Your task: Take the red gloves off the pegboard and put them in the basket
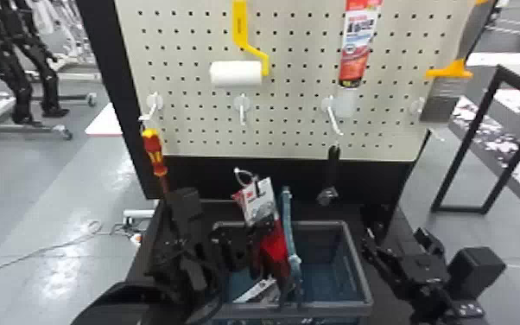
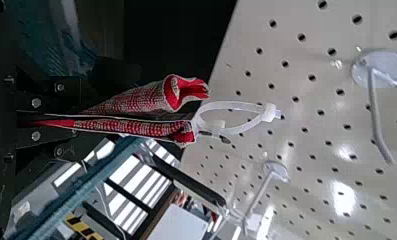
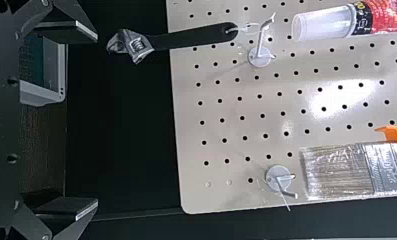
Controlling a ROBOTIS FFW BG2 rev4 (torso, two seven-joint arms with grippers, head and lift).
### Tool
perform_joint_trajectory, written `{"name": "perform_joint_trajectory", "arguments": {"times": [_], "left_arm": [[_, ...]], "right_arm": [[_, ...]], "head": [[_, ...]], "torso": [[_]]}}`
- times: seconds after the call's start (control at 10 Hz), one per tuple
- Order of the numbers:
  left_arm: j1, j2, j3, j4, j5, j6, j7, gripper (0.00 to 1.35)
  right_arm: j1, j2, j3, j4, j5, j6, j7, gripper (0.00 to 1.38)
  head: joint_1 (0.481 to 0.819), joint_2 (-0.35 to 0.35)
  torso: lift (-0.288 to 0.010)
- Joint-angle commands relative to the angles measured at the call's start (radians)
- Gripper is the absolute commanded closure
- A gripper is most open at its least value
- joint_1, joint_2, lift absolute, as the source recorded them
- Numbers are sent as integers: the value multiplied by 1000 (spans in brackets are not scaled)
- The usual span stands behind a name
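Gripped by the left claw, seemingly above the basket, the red gloves should be lowered well inside before release.

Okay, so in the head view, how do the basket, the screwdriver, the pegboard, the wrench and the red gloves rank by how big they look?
Largest to smallest:
1. pegboard
2. basket
3. red gloves
Not ranked: screwdriver and wrench, both smaller and too alike to split.
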Motion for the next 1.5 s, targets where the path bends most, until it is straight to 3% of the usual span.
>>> {"name": "perform_joint_trajectory", "arguments": {"times": [0.0, 0.5, 0.6, 0.7, 0.8, 1.0, 1.4], "left_arm": [[30, -3, 12, -2, -14, 16, 28, 1223], [27, -6, 36, -8, -154, 70, 43, 1220], [23, -6, 35, -8, -169, 73, 43, 915], [23, -6, 33, -8, -181, 71, 43, 320], [21, -6, 33, -11, -193, 71, 43, 30], [21, -6, 33, -15, -207, 59, 43, 205], [26, -7, 35, -15, -204, 36, 43, 243]], "right_arm": [[2, 0, 0, 0, 0, -1, 0, 137], [3, 0, 0, 0, -3, -2, 0, 137], [3, 0, 0, 1, -3, -4, 0, 137], [2, 0, 0, 1, -3, -4, 0, 137], [2, 0, 0, 3, -3, -5, 0, 137], [2, 0, 0, 4, -6, -8, 0, 137], [3, 0, 0, 4, -8, -10, 0, 137]], "head": [[549, 0], [549, 0], [549, 0], [549, 0], [549, 0], [549, 0], [549, 0]], "torso": [[-100], [-100], [-100], [-100], [-100], [-100], [-100]]}}
